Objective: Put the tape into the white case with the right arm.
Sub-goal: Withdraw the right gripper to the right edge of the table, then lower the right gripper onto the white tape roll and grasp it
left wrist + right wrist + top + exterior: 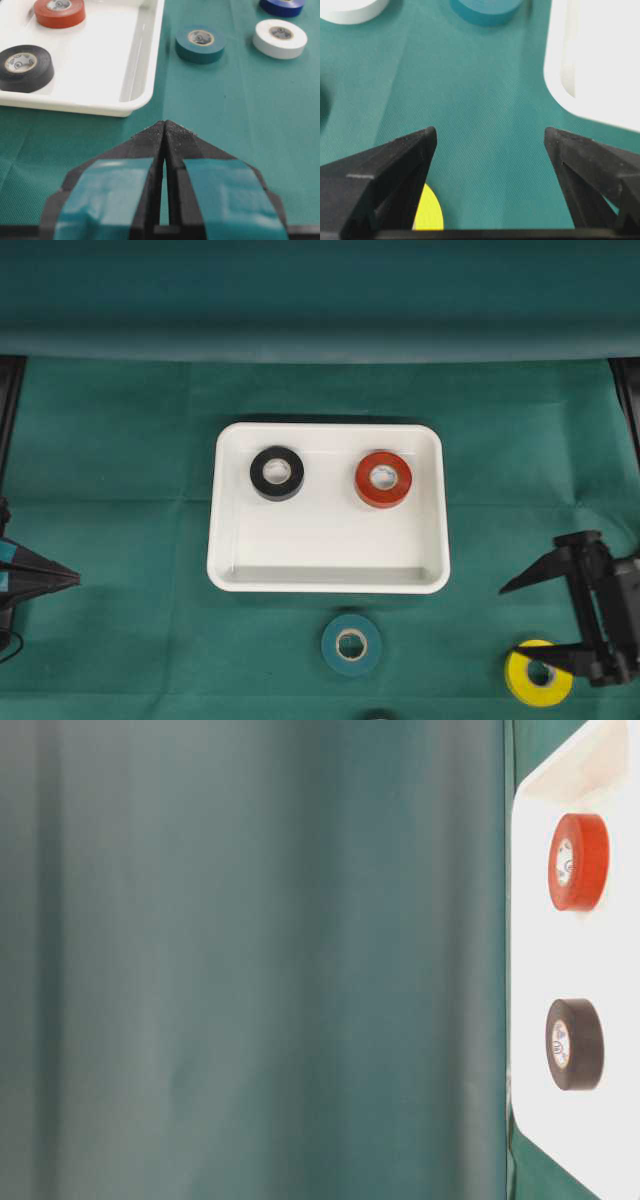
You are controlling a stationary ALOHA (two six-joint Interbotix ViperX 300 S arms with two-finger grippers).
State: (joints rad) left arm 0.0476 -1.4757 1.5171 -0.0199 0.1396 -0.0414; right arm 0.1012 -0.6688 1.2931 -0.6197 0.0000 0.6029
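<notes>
A green-clothed table (120,440) carries the white case (328,578), a teal roll (351,644) and a yellow roll (537,673) — all flat.

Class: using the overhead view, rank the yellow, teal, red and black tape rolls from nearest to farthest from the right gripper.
1. Yellow tape: on the cloth beside the right gripper, under its near finger.
2. Teal tape: on the cloth, just outside the white case.
3. Red tape: in the case's right half.
4. Black tape: in its left half.
</notes>
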